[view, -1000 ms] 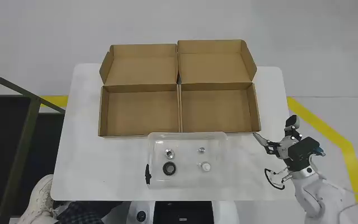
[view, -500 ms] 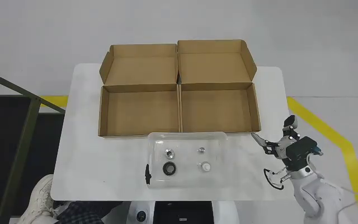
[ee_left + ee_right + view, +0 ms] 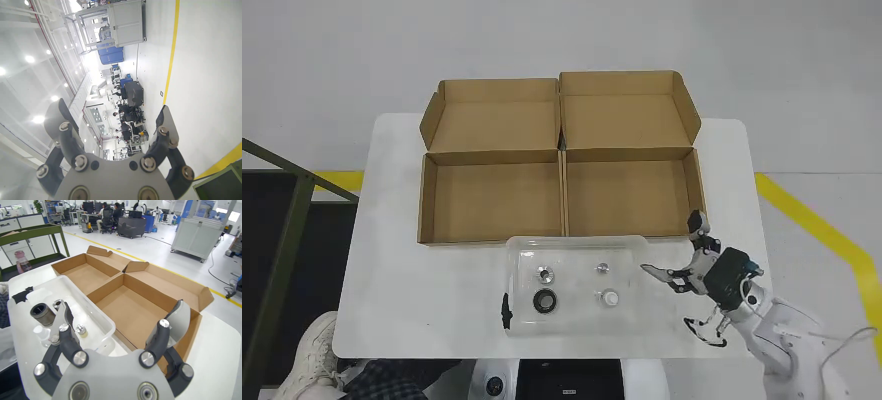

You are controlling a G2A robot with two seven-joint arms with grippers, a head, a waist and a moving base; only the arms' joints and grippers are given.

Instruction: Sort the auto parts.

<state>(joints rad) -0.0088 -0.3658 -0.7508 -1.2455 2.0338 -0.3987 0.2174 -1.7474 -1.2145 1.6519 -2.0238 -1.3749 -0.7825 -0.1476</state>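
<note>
Clear plastic tray (image 3: 577, 241) sits on the tabletop (image 3: 432, 290). My right pincer (image 3: 122, 303) hangs wide at its rim; left pincer (image 3: 113, 104) also wide.

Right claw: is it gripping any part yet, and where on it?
Nothing is held. The right claw is open and empty beside the clear plastic tray; the black cylindrical bushing lies inside, untouched.

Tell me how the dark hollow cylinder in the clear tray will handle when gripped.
The dark cylinder looks like thick-walled metal, so it is probably stiff and heavy for its size. Its smooth round side may slip between jaws. Standing on end in the clear tray, it seems stable, but would likely roll if tipped.
</note>
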